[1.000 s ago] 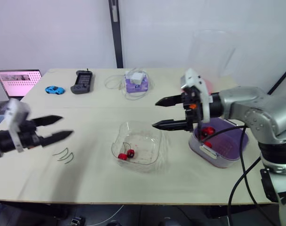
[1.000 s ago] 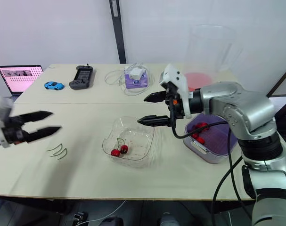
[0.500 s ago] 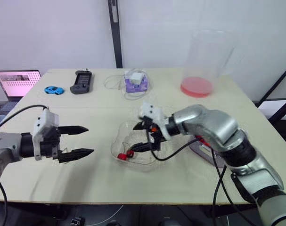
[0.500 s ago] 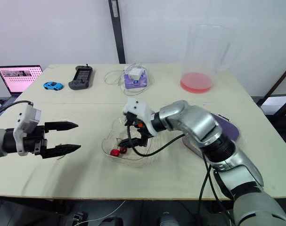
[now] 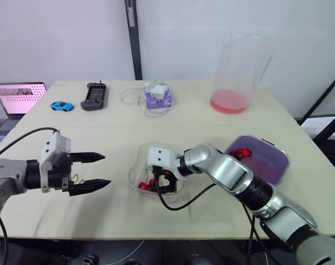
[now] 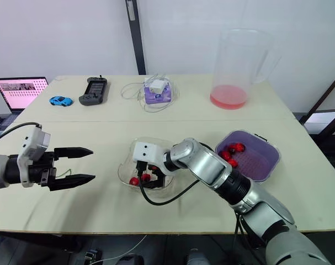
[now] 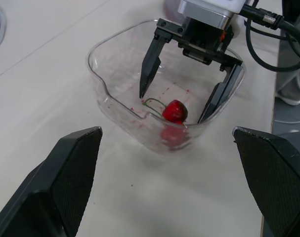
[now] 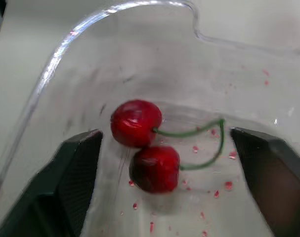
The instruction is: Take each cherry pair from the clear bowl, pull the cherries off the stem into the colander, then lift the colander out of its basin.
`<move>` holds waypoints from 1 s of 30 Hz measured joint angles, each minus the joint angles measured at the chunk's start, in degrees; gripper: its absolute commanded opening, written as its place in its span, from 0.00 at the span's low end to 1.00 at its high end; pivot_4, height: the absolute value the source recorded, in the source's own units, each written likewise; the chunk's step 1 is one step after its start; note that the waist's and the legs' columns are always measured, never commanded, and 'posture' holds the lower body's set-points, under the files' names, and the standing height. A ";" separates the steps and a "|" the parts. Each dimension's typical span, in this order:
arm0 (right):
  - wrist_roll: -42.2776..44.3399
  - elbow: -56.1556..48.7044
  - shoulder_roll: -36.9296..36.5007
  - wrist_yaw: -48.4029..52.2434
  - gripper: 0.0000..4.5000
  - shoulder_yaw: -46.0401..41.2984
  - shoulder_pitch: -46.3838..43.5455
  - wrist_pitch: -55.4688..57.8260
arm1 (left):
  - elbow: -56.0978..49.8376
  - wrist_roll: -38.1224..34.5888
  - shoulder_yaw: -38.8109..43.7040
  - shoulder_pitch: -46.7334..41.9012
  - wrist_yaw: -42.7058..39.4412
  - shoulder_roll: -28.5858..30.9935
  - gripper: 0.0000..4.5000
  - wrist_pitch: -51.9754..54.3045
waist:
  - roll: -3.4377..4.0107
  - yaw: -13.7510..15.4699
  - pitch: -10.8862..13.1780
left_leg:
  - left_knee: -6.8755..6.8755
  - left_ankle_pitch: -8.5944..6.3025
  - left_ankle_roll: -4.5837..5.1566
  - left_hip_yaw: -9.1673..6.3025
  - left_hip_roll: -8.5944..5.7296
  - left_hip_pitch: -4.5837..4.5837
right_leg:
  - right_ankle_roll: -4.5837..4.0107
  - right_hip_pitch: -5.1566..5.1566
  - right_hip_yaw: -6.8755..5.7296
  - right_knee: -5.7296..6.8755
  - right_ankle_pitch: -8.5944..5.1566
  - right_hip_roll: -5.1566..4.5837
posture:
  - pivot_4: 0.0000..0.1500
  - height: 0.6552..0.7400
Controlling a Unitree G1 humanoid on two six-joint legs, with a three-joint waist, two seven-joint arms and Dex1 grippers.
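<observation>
A: Right gripper (image 7: 172, 106)?
B: Spread wide, low inside the clear bowl (image 7: 101, 74). Fingers (image 7: 149, 64) sit either side of the cherry pair (image 8: 150, 148), gripping nothing.
A: Left?
B: Left gripper (image 5: 105, 169) is spread too, empty, over the table (image 5: 211, 118) left of the bowl.
A: Grab tip?
B: Probably pinch one cherry gently, no squashing, and lift clear of the rim. The purple colander (image 5: 265, 167) is to the right, well apart.
</observation>
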 measured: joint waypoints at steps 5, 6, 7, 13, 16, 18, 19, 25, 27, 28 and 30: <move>-1.82 0.61 0.23 0.87 0.53 0.02 0.19 -0.42 | -0.32 0.00 -0.06 0.02 0.07 0.00 1.00 0.41 | 0.00 -0.12 0.00 | 0.00 0.00 0.00 -0.01 0.00 0.00 | 0.00 0.00 -0.01 0.00 0.00 0.00 | 1.00 0.92; -2.06 0.70 0.22 1.01 0.53 0.02 0.19 -0.38 | -0.32 0.01 -0.08 0.01 0.09 0.00 1.00 0.47 | 0.00 -0.15 0.00 | 0.00 0.00 0.00 -0.01 0.00 0.00 | 0.00 0.00 -0.01 0.00 0.00 0.00 | 1.00 0.92; -2.29 0.76 0.17 1.26 0.53 0.01 0.19 -0.33 | -0.34 0.00 -0.10 0.00 0.10 0.00 1.00 0.53 | 0.00 -0.19 0.00 | 0.00 0.00 0.00 -0.01 0.00 0.00 | 0.00 0.00 -0.01 0.00 0.00 0.00 | 1.00 0.92; -3.81 1.54 0.09 2.40 0.53 0.01 0.17 0.01 | -0.47 0.00 -0.97 -0.09 0.20 -0.05 1.00 1.13 | 0.00 -0.30 0.00 | 0.00 0.00 0.00 -0.02 0.00 0.00 | 0.00 0.00 -0.01 0.00 0.00 0.00 | 1.00 0.92; -4.66 2.67 0.04 2.99 0.53 0.01 0.16 -0.25 | -0.48 0.00 -0.98 -0.38 0.24 -0.08 1.00 1.14 | 0.00 -0.29 0.00 | 0.00 0.00 0.00 -0.02 0.00 0.00 | 0.00 0.00 -0.01 0.00 0.00 0.00 | 1.00 0.92; -5.37 2.70 -0.03 3.39 0.53 0.03 0.16 -0.50 | -0.48 0.00 -0.98 -0.61 0.26 -0.11 1.00 1.14 | 0.00 -0.30 0.00 | 0.00 0.00 0.00 -0.02 0.00 0.00 | 0.00 0.00 -0.01 0.00 0.00 0.00 | 1.00 0.92; -5.76 2.70 -0.14 3.74 0.53 0.05 0.11 -0.57 | -0.51 0.00 -0.98 -0.66 0.26 -0.12 1.00 1.14 | 0.00 -0.30 0.00 | 0.00 0.00 0.00 -0.02 0.00 0.00 | 0.00 0.00 -0.01 0.00 0.00 0.00 | 1.00 0.92; -7.63 2.69 -0.37 4.48 0.19 0.04 0.10 -1.21 | -0.52 0.04 -1.05 -0.65 0.28 -0.41 1.00 1.13 | 0.00 -0.29 0.00 | 0.00 0.00 0.00 -0.02 0.00 0.00 | 0.00 0.00 -0.01 0.00 0.00 0.00 | 1.00 0.92; -8.05 2.68 -0.37 4.56 0.14 0.04 0.09 -1.55 | -0.52 0.05 -1.10 -0.64 0.29 -0.59 1.00 1.13 | 0.00 -0.28 0.00 | 0.00 0.00 0.00 -0.02 0.00 0.00 | 0.00 0.00 -0.01 0.00 0.00 0.00 | 1.00 0.92; -8.24 2.66 -0.37 4.59 0.14 0.00 0.09 -1.68 | -0.52 0.05 -1.11 -0.64 0.30 -0.66 1.00 1.13 | 0.00 -0.28 0.00 | 0.00 0.00 0.00 -0.02 0.00 0.00 | 0.00 0.00 -0.01 0.00 0.00 0.00 | 1.00 0.92; -8.71 2.39 -0.60 4.67 0.14 -0.20 0.10 -2.86 | -0.52 0.02 -1.12 -0.76 0.36 -0.85 1.00 1.15 | 0.00 -0.27 0.00 | 0.00 0.00 0.00 -0.02 0.00 0.00 | 0.00 0.00 -0.01 0.00 0.00 0.00 | 1.00 0.92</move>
